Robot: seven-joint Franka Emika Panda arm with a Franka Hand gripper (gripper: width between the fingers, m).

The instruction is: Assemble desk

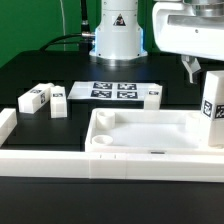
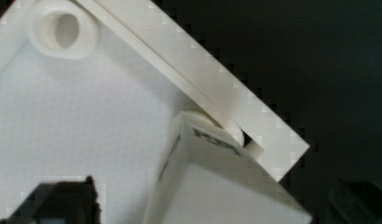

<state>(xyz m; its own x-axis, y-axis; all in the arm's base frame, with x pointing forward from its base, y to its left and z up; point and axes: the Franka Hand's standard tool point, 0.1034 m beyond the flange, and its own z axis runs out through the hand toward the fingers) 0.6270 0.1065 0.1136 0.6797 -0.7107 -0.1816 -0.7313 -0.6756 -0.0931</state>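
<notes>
The white desk top [image 1: 150, 135], a tray with a raised rim, lies near the front of the black table. One tag-marked leg [image 1: 212, 106] stands upright at its corner on the exterior view's right. My gripper [image 1: 198, 70] hovers just above that leg. In the wrist view the leg [image 2: 223, 175] rises between my dark fingers [image 2: 55, 205], with a gap showing beside it, so the gripper [image 2: 202, 205] is open and holds nothing. The desk top's rim [image 2: 188, 70] and a round corner socket [image 2: 63, 30] show too. Two loose legs [image 1: 35, 98] [image 1: 58, 100] lie at the exterior view's left, a third [image 1: 150, 93] behind the top.
The marker board [image 1: 113, 90] lies flat behind the desk top. White border rails run along the front [image 1: 100, 165] and the exterior view's left [image 1: 8, 125]. The robot's base [image 1: 118, 35] stands at the back.
</notes>
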